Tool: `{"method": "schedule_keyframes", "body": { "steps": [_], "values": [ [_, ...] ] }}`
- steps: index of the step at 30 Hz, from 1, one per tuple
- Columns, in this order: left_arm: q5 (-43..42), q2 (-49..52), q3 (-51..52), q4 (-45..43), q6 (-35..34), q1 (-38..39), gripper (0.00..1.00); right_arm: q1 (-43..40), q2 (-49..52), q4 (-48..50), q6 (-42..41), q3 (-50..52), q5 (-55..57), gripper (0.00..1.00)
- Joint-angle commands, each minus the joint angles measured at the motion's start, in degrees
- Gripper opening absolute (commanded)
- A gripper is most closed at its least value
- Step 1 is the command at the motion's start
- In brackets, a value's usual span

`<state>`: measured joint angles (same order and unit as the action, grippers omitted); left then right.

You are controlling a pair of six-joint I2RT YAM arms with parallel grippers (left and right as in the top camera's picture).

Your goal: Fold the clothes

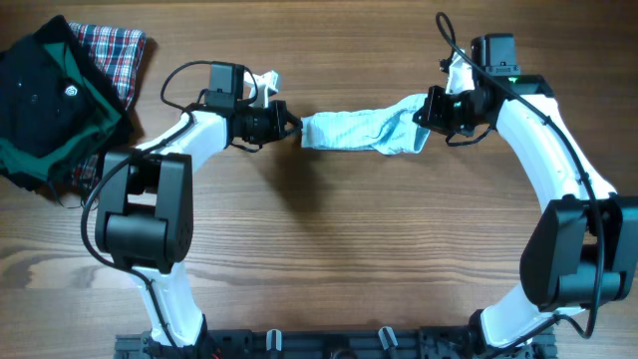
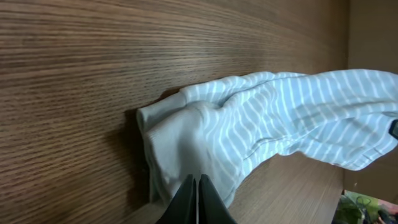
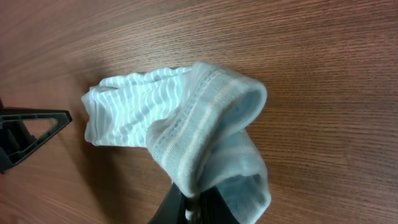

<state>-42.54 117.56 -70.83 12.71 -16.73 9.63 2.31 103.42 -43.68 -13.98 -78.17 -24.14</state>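
Observation:
The clothes (image 1: 359, 130) are one small pale-blue piece with fine white stripes, stretched left to right between my two grippers at mid-table. My left gripper (image 1: 297, 128) is shut just short of its left end; in the left wrist view the closed fingertips (image 2: 197, 182) are in front of the pale hem of the clothes (image 2: 280, 118), which casts a shadow on the wood. My right gripper (image 1: 426, 118) is shut on the right end, where the ribbed cuff (image 3: 205, 130) bunches up and folds over the fingers (image 3: 180, 208). The clothes (image 3: 130, 112) run away from it toward the left gripper's black finger (image 3: 31, 134).
A black-and-green garment (image 1: 45, 105) lies piled at the far left, on top of a red plaid cloth (image 1: 118, 52). Bare wooden tabletop (image 1: 329, 249) spreads in front of the clothes. The arms' bases stand at the near edge (image 1: 329, 344).

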Motion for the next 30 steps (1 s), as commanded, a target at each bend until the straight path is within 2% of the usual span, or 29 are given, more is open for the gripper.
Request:
{"method": "schedule_keyframes", "body": {
  "steps": [1, 19, 25, 30],
  "values": [
    [-1.3, 0.8, -0.7, -0.4, -0.4, 0.3, 0.04, 0.1, -1.3, 0.5, 0.4, -1.0, -0.3, 0.04],
    [-1.3, 5.2, -0.7, -5.1, -0.5, 3.0, 0.04, 0.1, -1.3, 0.6, 0.3, -1.0, -0.1, 0.04],
    [6.2, 5.5, -0.7, -4.3, -0.5, 4.8, 0.04, 0.1, -1.3, 0.5, 0.3, -1.0, 0.6, 0.04],
    [6.9, 5.5, -0.7, -4.4, -1.3, 5.0, 0.04, 0.3, -1.3, 0.5, 0.3, -1.0, 0.9, 0.04]
  ]
}}
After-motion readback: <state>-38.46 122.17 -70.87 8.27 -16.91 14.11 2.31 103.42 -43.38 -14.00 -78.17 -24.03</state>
